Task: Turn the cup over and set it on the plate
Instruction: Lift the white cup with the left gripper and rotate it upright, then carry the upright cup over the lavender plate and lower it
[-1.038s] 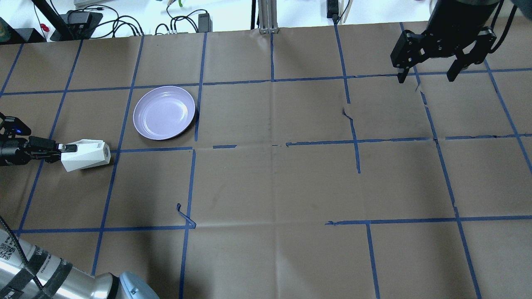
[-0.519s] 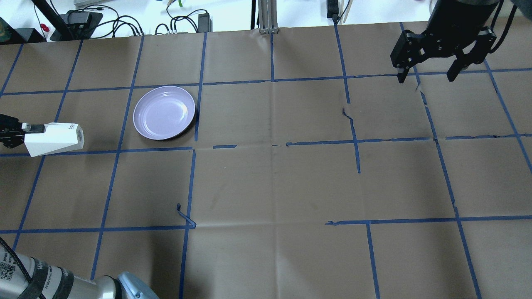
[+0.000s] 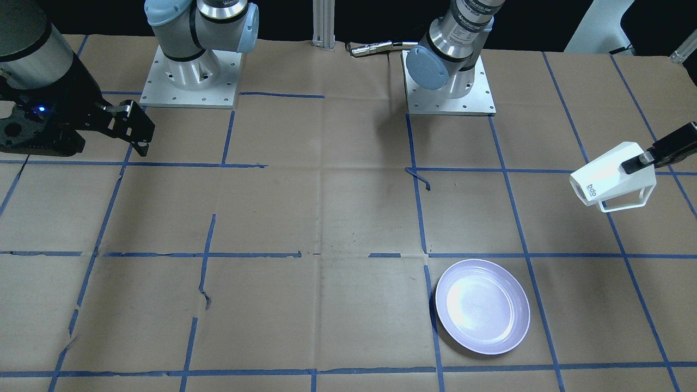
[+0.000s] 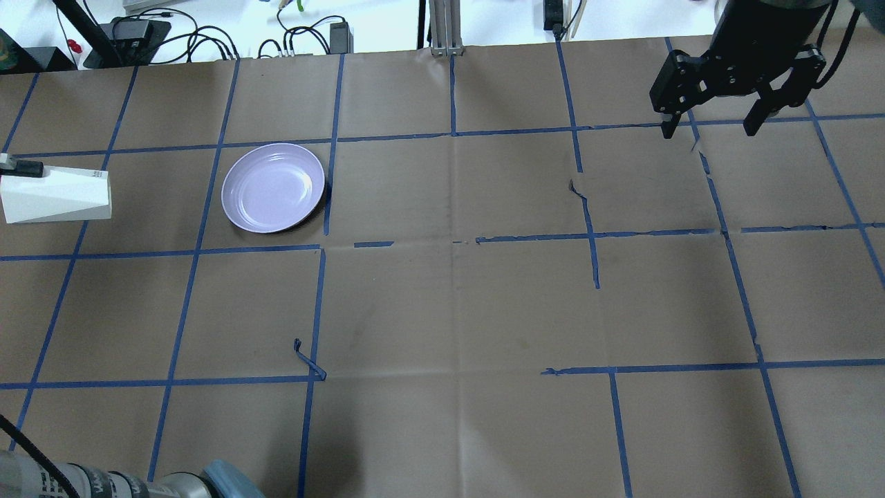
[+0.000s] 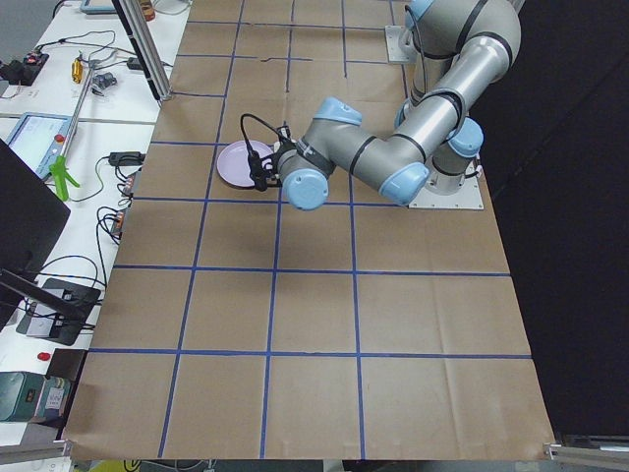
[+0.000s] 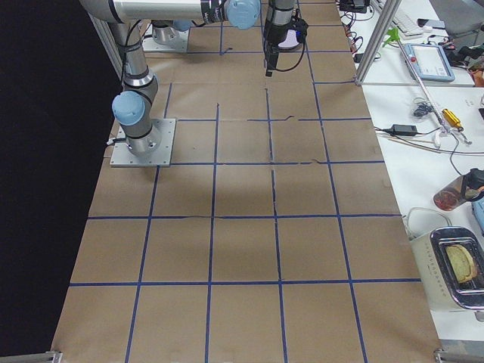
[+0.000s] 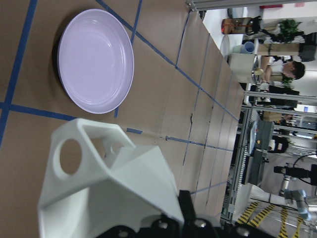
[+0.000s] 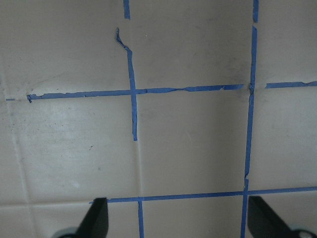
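Note:
The white faceted cup (image 4: 57,198) hangs on its side above the table's left edge, left of the plate. It also shows in the front-facing view (image 3: 611,175) and fills the left wrist view (image 7: 111,186), handle toward that camera. My left gripper (image 4: 18,167) is shut on the cup's wide end and also shows in the front-facing view (image 3: 638,160). The lavender plate (image 4: 273,187) lies empty on the paper; it also shows in the front-facing view (image 3: 482,306) and the left wrist view (image 7: 96,60). My right gripper (image 4: 711,129) is open and empty at the far right, above the table.
Brown paper with a blue tape grid (image 4: 453,242) covers the table. A loose curl of tape (image 4: 308,360) sticks up near the front left. Cables and boxes (image 4: 138,31) lie beyond the far edge. The right wrist view shows bare paper between the open fingertips (image 8: 97,218).
My left gripper has carried the cup left and toward the far side, rolling it about its axis. The plate and the right arm have not moved.

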{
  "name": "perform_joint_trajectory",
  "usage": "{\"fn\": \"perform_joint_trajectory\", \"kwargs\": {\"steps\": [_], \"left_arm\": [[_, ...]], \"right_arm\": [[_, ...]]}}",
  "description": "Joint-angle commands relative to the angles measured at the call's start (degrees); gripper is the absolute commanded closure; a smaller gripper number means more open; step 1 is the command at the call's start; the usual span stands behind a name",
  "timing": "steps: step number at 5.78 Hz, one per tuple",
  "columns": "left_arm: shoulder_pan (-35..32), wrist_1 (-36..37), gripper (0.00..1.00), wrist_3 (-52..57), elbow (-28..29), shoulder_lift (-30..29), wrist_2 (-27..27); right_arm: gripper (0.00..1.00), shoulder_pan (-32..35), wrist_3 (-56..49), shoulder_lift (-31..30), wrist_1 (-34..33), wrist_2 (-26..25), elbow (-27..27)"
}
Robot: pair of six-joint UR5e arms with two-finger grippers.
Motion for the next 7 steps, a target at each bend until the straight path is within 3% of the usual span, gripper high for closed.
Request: {"fn": "perform_joint_trajectory", "kwargs": {"steps": [1, 3, 4, 7], "left_arm": [[-17.60, 23.27, 1.00, -27.02, 0.04, 1.46, 10.86], [-34.40, 37.90, 1.00, -42.81, 0.04, 0.23, 26.50], [-39.44, 38.31, 1.00, -44.09, -0.05, -0.56, 33.44], [-40.46, 38.58, 1.00, -38.51, -0.57, -9.24, 38.06]], "right_arm": [[0.00, 0.00, 0.00, 0.00, 0.00, 0.00, 0.00], [0.00, 0.00, 0.00, 0.00, 0.00, 0.00, 0.00], [0.00, -0.09, 0.00, 0.00, 0.00, 0.00, 0.00], [0.00, 0.00, 0.00, 0.00, 0.00, 0.00, 0.00]]}}
